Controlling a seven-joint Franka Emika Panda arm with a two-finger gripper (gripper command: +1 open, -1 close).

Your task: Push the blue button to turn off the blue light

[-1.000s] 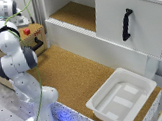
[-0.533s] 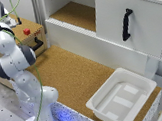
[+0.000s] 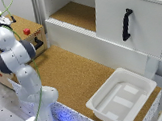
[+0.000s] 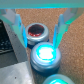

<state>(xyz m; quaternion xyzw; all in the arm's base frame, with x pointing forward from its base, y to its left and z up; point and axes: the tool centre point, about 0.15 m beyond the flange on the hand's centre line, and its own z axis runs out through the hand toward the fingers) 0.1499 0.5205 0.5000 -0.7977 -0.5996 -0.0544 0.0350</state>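
Blue button (image 4: 45,52), domed and glowing, pale-rimmed, between the open fingers (image 4: 62,27).

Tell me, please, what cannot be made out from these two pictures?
- Gripper: hidden in the exterior view behind the arm; the wrist view shows only blurred fingers.
- Blue button: glowing in the wrist view; contact with the gripper is unclear through blur. Not visible in the exterior view.
- A third round part at the wrist view's edge is cut off.
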